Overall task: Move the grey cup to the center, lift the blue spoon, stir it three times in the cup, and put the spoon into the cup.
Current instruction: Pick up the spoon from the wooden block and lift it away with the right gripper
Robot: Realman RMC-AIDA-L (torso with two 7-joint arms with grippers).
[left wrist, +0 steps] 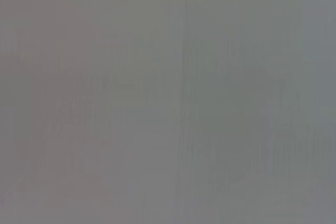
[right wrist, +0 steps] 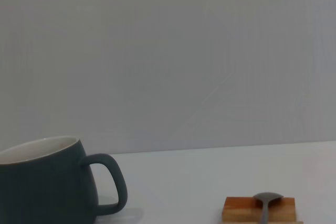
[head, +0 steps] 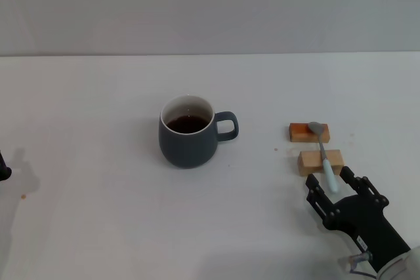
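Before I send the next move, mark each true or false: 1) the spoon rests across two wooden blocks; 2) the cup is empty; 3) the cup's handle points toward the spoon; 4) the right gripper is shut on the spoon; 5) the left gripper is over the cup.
1) True: the spoon lies across both blocks.
2) False: the cup holds dark liquid.
3) True: its handle faces the spoon side.
4) False: the right gripper is open, its fingers around the handle's end.
5) False: the left gripper sits at the table's far left edge.
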